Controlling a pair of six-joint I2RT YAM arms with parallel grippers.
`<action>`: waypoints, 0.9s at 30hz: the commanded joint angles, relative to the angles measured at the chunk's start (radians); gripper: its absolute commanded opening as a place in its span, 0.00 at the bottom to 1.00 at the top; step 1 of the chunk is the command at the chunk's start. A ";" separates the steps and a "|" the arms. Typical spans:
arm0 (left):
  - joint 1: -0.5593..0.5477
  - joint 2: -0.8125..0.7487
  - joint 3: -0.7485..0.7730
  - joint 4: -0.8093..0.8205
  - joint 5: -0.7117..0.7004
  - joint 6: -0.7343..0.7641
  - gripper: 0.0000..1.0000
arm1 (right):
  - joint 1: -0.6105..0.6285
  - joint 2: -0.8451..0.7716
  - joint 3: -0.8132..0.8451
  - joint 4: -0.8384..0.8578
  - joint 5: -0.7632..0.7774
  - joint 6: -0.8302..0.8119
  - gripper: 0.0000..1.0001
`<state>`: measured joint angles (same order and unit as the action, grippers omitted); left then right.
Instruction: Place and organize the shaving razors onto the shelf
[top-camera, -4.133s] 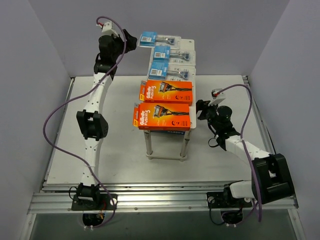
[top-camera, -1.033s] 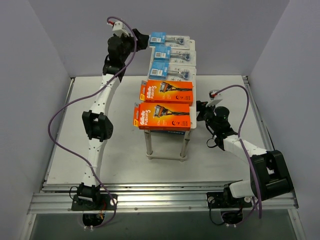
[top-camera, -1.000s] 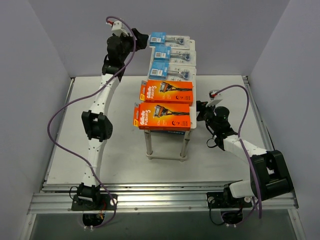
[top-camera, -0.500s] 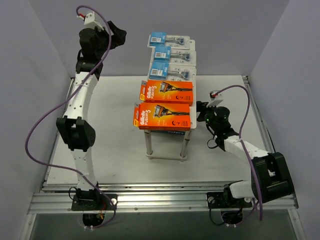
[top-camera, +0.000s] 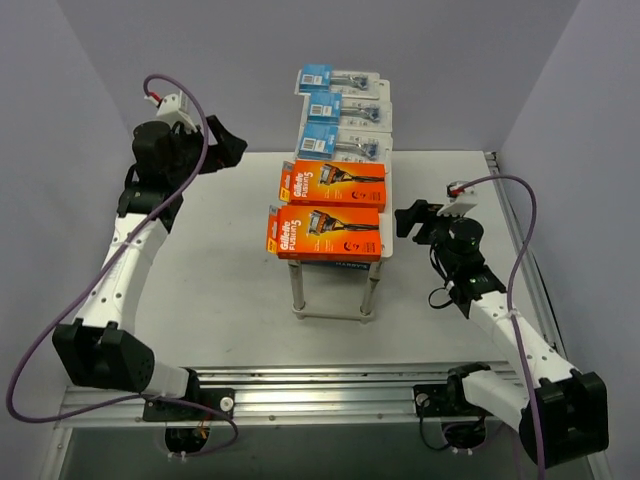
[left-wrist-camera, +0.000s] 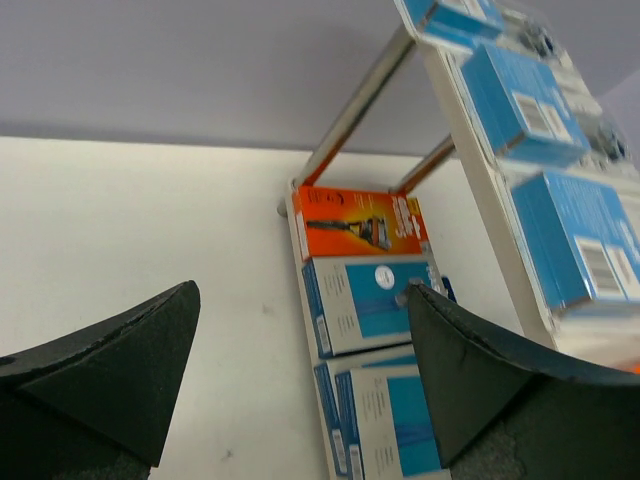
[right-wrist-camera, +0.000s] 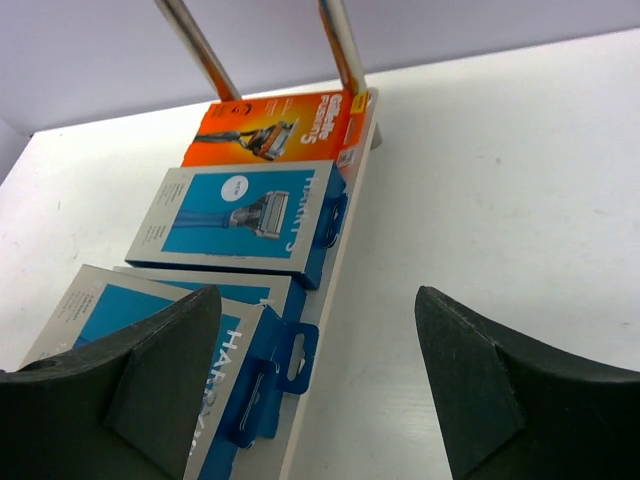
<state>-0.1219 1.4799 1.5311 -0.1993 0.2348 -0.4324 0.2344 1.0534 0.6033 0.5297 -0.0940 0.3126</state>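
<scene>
Stock on the shelf (top-camera: 297, 288): top tier carries three blister packs (top-camera: 338, 108) at the 12 o'clock end and two orange boxes (top-camera: 330, 208) toward 6 o'clock; the lower tier holds another orange box (right-wrist-camera: 280, 125) and blue-and-white boxes (right-wrist-camera: 240, 222). Packs are probably light and stiff with slick faces and crushable blisters, so they are best pinched across the long edges. Tools: left gripper (top-camera: 222, 150) at 10 o'clock and right gripper (top-camera: 408, 220) at 3 o'clock of the shelf, jaws spread wide, holding nothing.
</scene>
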 joint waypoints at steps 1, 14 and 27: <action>-0.039 -0.145 -0.080 -0.066 0.031 0.078 0.94 | -0.007 -0.096 0.064 -0.103 0.089 -0.047 0.74; -0.219 -0.372 -0.256 -0.239 -0.038 0.133 0.94 | -0.007 -0.205 0.164 -0.313 0.089 -0.083 0.74; -0.298 -0.408 -0.255 -0.348 -0.065 0.158 0.94 | -0.006 -0.225 0.187 -0.359 0.114 -0.092 0.74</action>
<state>-0.4057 1.0897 1.2537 -0.5320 0.1825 -0.2913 0.2340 0.8421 0.7391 0.1654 0.0021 0.2337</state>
